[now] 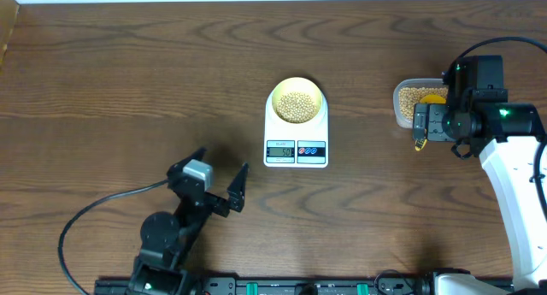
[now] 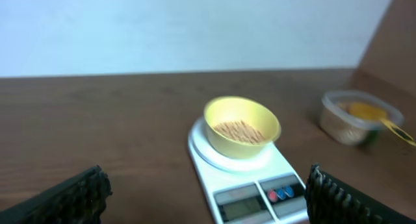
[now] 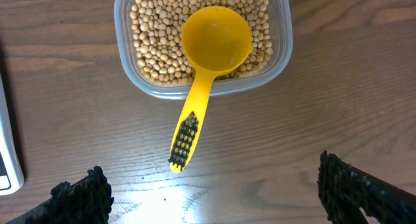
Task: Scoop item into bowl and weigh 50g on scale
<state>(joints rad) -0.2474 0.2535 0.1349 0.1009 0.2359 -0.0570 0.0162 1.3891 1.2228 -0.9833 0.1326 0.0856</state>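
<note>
The pale yellow-green bowl [image 1: 297, 90] [image 2: 224, 117] stands on the white scale [image 1: 296, 150] [image 2: 285, 164] and holds a layer of tan beans [image 1: 297, 105] [image 2: 242, 130]. More beans [image 3: 156, 42] fill a clear tub [image 1: 403, 99] [image 3: 281, 58] to the right, with a yellow scoop [image 3: 214, 36] resting in it, handle over the rim. My right gripper [image 1: 430, 122] [image 3: 211, 185] hangs open above the table just in front of the tub, touching nothing. My left gripper [image 1: 224, 158] [image 2: 208, 185] is open, raised at the front left, facing the scale.
The scale's display [image 1: 280, 150] and three buttons [image 1: 311, 150] face the front edge. A black cable [image 1: 94, 214] runs from the left arm across the table. A wall [image 2: 195, 29] rises behind the table's far edge.
</note>
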